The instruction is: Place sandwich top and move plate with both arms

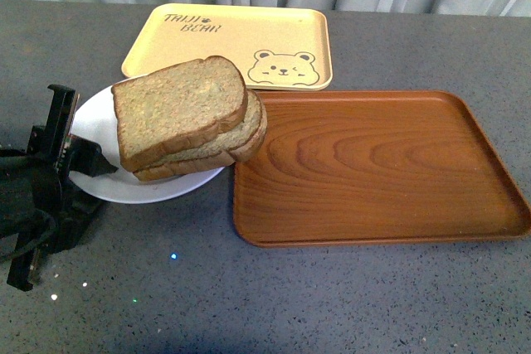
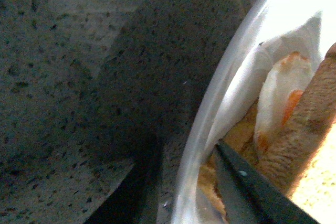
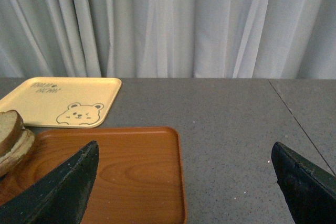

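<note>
The white plate [image 1: 95, 126] sits at the left, its right side just short of the brown tray's left rim. A stacked sandwich lies on it, with the square brown sandwich top [image 1: 178, 108] uppermost. My left gripper [image 1: 73, 155] is shut on the plate's left rim. In the left wrist view the plate rim [image 2: 210, 124] runs between the jaws, with bread [image 2: 304, 145] and filling inside. My right gripper [image 3: 184, 182] is open and empty back from the brown tray; it does not show in the front view.
A brown wood-grain tray [image 1: 373, 172] lies at the right and shows in the right wrist view [image 3: 131, 171]. A pale yellow bear tray [image 1: 232, 43] lies behind, also in the right wrist view [image 3: 58, 100]. Grey curtain at the table's far edge.
</note>
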Tool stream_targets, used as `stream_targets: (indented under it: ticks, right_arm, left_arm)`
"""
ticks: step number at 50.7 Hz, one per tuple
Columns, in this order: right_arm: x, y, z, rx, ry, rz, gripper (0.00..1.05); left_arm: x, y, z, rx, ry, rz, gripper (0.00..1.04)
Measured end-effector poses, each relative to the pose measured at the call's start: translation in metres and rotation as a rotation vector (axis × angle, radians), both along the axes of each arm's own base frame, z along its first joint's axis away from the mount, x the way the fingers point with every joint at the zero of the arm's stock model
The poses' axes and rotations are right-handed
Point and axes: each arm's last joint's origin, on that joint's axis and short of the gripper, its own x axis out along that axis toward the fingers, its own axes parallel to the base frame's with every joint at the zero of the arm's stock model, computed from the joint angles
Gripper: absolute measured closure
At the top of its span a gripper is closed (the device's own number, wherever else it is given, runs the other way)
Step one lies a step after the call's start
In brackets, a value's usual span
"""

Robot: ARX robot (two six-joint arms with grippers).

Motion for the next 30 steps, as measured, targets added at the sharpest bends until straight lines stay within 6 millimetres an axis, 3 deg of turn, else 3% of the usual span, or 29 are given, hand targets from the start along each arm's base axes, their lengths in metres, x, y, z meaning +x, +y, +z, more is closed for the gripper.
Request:
stream_targets:
  ticks: [6,9,24,30]
  right_arm:
    - [0.000,0.000,0.000,0.000,0.000,0.000,0.09]
    - [0.000,0.000,0.000,0.000,0.000,0.000,0.09]
    - [0.000,0.000,0.000,0.000,0.000,0.000,0.09]
    - [0.000,0.000,0.000,0.000,0.000,0.000,0.09]
  left_arm:
    - [-0.005,-0.002,0.000,-0.027,-0.009,-0.010,0.98]
    - [-0.007,-0.003,0.005,-0.036,-0.032,-0.016,1.02]
    - [-0.041,-0.007,0.020,-0.078,-0.083,-0.042,1.02]
    - [-0.042,-0.007,0.038,-0.094,-0.138,-0.049,1.02]
